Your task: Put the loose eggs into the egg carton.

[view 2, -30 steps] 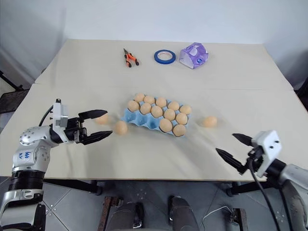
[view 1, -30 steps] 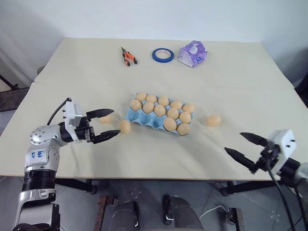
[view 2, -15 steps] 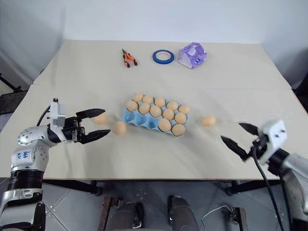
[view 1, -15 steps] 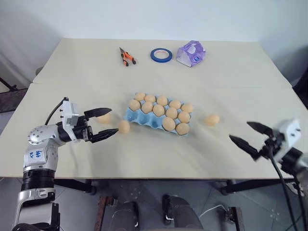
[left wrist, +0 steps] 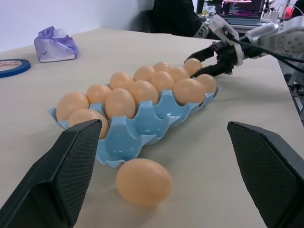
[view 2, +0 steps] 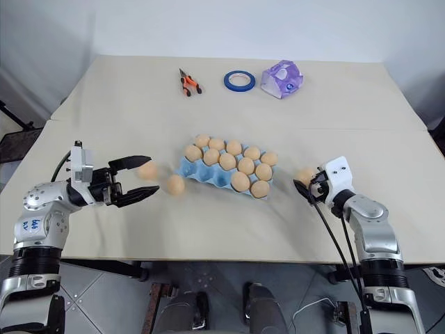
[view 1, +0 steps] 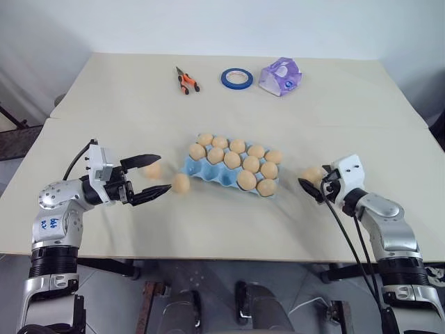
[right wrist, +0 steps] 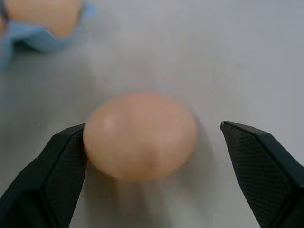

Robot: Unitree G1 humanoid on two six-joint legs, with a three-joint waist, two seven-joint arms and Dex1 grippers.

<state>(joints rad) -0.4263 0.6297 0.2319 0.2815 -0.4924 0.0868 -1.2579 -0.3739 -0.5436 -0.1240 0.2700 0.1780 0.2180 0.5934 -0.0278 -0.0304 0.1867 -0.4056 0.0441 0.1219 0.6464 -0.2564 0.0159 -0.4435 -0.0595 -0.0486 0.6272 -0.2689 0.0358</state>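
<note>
At the left side of the table [view 1: 104, 229], the left gripper [view 1: 154, 174] is hovering level with its two black fingers spread wide and nothing between them. One loose egg [view 1: 152, 169] is lying just behind its upper fingertip, and a second loose egg [view 1: 181, 183] is sitting just beyond the fingertips, close to the near left corner of the egg carton [view 1: 201, 169]. The light blue carton is resting mid-table, holding twelve eggs (three front cups at its left end are showing bare). Right of the carton, a third loose egg [view 1: 312, 174] is lying on the table, and the right gripper [view 1: 311, 182] is straddling it with fingers parted, one fingertip [right wrist: 61, 156] apparently touching the shell.
</note>
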